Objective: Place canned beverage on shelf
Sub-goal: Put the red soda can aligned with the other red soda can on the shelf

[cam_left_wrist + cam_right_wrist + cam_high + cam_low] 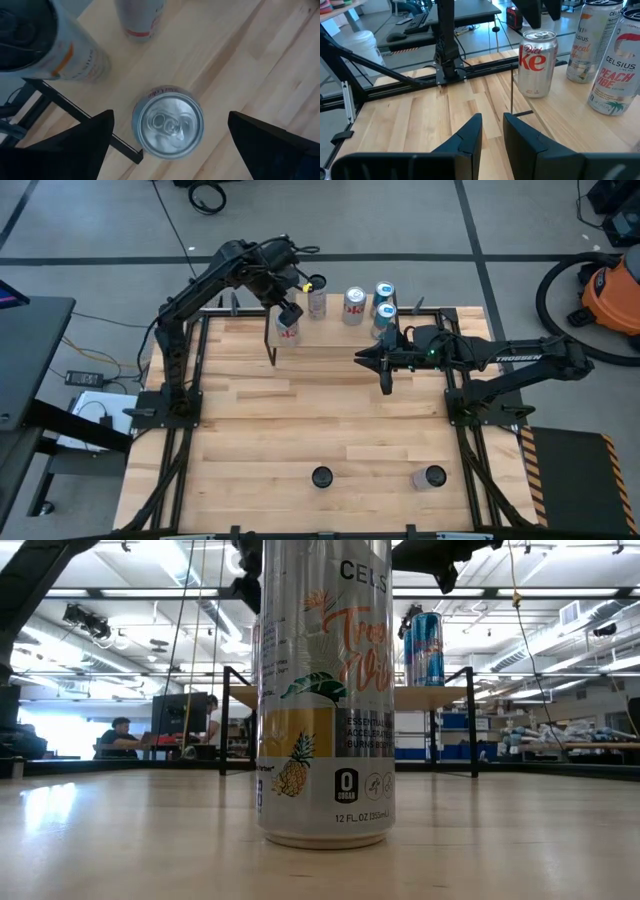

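Note:
A Diet Coke can (170, 122) stands upright at the left end of the row of cans by the shelf (440, 697); it also shows in the high view (288, 330) and the right wrist view (537, 62). My left gripper (288, 313) hovers just above it, open wide, one finger on each side of the can's top (170, 117), touching nothing. Several more cans (353, 305) stand along the shelf. My right gripper (360, 358) waits mid-table, empty, its fingers (492, 116) only a narrow gap apart. The can's base is in sight in the right wrist view.
A thin black shelf leg (512, 90) stands just left of the Diet Coke can. Two more cans (321, 476) (433, 477) stand near the table's front edge, one (325, 690) filling the low view. People sit in the room behind (120, 735).

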Controlling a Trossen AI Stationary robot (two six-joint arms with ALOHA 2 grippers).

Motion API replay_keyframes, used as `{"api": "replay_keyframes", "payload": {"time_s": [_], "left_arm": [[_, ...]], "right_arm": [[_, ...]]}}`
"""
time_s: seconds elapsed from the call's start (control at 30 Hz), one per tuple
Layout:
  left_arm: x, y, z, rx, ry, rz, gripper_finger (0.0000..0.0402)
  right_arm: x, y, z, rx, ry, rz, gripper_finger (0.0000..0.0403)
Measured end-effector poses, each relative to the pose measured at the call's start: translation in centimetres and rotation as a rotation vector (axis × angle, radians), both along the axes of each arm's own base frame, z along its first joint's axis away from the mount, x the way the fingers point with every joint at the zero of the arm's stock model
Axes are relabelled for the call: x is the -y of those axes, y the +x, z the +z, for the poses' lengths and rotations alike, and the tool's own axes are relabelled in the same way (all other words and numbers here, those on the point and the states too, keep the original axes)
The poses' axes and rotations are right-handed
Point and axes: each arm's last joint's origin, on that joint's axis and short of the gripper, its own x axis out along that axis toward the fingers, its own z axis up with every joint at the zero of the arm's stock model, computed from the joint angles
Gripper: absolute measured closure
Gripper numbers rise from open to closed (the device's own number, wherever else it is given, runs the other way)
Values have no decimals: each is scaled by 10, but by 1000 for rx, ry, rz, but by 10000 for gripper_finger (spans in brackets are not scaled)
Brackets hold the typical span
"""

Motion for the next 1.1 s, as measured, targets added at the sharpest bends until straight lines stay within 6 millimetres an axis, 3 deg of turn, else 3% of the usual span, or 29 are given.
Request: {"api": "replay_keyframes", "payload": {"time_s": [0.53, 1.1], "left_arm": [[24, -22, 29, 78, 53, -52, 8], [41, -14, 30, 74, 69, -148, 8]], "right_arm": [[2, 1, 5, 60, 31, -18, 316], [2, 3, 14, 155, 69, -12, 316]]}}
